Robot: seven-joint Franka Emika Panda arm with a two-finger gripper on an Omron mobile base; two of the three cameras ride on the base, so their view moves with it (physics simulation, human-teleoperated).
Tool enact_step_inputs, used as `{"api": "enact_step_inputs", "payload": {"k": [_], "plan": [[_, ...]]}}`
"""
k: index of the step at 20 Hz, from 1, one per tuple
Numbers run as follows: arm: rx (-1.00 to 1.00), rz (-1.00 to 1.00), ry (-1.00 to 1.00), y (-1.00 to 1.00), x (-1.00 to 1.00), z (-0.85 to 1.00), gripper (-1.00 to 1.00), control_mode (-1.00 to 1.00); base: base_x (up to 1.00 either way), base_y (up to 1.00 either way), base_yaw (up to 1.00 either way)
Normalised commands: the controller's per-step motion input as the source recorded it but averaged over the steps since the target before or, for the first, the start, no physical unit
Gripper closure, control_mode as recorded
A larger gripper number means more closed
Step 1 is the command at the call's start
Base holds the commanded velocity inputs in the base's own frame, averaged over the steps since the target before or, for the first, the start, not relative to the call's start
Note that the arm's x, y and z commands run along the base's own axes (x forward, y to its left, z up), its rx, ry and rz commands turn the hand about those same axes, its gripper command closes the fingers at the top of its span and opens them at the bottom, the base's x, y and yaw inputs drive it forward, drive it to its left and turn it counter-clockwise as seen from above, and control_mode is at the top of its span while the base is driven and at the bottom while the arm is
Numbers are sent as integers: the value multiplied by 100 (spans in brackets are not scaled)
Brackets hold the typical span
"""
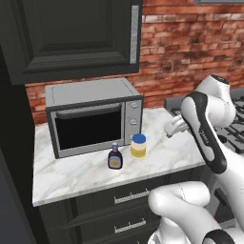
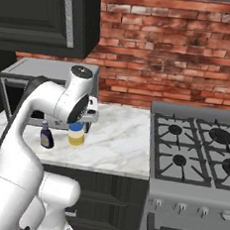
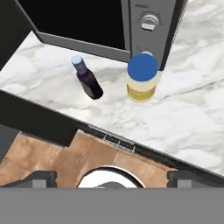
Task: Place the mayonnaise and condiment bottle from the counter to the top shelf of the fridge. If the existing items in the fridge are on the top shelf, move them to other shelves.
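The mayonnaise (image 1: 138, 146) and the condiment bottle (image 1: 115, 156) stand upright side by side, near but apart, on the marble surface (image 1: 86, 176), just in front of the microwave (image 1: 90, 114), near its control panel. The gripper (image 3: 111, 177) hangs above them with jaws spread wide, holding nothing. A gas stove (image 2: 198, 145) adjoins the surface; red brick (image 2: 168, 52) backs it, dark cabinets (image 1: 71, 33) hang above.

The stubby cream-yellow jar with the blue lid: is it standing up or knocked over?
Upright: the mayonnaise jar stands with its blue lid on top.
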Motion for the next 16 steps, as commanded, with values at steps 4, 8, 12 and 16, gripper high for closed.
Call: {"api": "enact_step_inputs", "payload": {"k": [4,8,12,16], "plan": [[2,19,-6,0,97,-68,-100,-100,0,0,0],[19,25,-13,-20,53,-31,-100,-100,0,0,0],[28,29,-14,-16,60,-22,-100,-100,0,0,0],[22,30,-2,0,58,-11,-100,-100,0,0,0]]}}
